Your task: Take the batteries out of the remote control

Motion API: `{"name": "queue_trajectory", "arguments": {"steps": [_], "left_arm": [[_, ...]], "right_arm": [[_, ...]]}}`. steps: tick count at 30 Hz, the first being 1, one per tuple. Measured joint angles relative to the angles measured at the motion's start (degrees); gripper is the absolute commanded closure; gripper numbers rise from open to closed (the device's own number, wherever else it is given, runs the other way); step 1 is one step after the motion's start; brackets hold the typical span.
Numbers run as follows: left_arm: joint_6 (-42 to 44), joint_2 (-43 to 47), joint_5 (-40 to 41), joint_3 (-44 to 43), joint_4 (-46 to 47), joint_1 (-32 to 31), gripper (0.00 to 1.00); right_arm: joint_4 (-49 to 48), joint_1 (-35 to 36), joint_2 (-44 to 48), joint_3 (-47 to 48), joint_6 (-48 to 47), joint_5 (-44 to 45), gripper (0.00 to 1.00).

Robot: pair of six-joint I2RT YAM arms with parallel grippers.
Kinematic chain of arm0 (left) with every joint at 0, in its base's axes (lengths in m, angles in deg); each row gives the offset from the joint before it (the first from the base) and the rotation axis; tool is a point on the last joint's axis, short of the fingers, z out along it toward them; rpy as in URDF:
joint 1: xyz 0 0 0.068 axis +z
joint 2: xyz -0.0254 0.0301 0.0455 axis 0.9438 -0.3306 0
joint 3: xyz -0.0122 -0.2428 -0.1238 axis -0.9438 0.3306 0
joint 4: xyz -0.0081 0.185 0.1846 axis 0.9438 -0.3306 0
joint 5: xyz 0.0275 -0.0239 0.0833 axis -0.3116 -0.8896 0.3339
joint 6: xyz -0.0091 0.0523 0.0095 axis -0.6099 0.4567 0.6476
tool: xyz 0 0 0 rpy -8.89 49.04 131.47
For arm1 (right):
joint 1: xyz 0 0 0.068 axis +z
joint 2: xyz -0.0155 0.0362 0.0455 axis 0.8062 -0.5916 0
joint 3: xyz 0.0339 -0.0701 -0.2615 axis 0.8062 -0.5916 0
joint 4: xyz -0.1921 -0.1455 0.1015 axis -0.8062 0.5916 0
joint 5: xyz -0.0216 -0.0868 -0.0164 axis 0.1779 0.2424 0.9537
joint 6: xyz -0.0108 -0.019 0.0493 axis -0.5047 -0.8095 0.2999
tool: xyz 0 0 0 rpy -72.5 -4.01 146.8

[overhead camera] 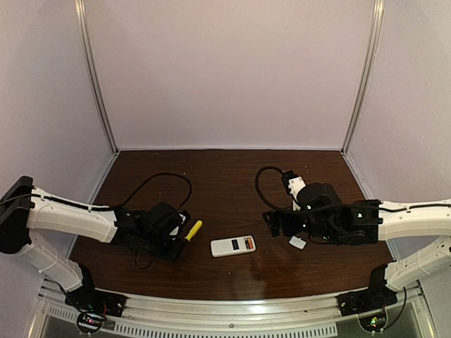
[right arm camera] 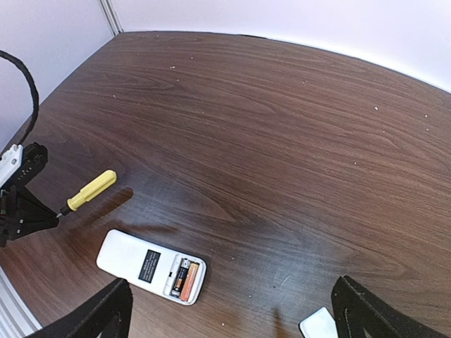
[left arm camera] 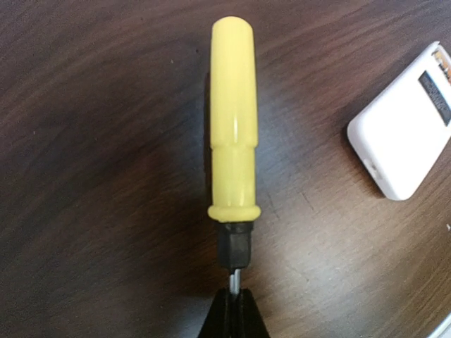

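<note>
Batteries lie in the open bay at one end of the remote control, which rests flat on the counter between the two arms in the top external view. Just left of the remote control, the left claw holds the yellow-handled screwdriver. To the right of the remote control hangs the right claw, with a small white chip below it.

From the left wrist, the left claw is pressed together on the bare metal shaft of the yellow-handled screwdriver. The remote control lies apart to the right.

From the right wrist, the right claw is spread wide, pinching nothing, to the right of the remote control. The bay faces up and the batteries sit side by side in it, one dark, one orange-copper.

The cells are probably light, rigid, smooth and round, so they would slip from a loose pinch and roll once freed. They look snugly seated, so the likeliest purchase is a lever under one exposed end, then a pinch across the middle. The remote control seems light enough to skate on the counter unless it is pinned.
</note>
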Motion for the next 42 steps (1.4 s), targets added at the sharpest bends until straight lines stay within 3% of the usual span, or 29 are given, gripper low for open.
{"name": "queue_trajectory", "arguments": {"steps": [12, 21, 28, 42], "left_arm": [[3.3, 9.0, -1.8, 2.9, 4.7, 0.0, 1.00], [7.1, 10.0, -3.2, 3.5, 10.6, 0.0, 1.00], [9.1, 5.9, -8.0, 2.3, 16.1, 0.0, 1.00], [16.8, -4.9, -26.3, -3.4, 26.3, 0.0, 1.00]], "right_arm": [[-2.9, 0.0, 0.0, -0.1, -1.7, -3.6, 0.00], [-6.5, 0.0, 1.3, -2.3, -2.3, -7.1, 0.00], [-7.0, 0.0, 1.6, -3.5, -1.8, -7.8, 0.00], [-4.9, 0.0, 7.5, -6.9, -0.9, -9.3, 0.00]]}}
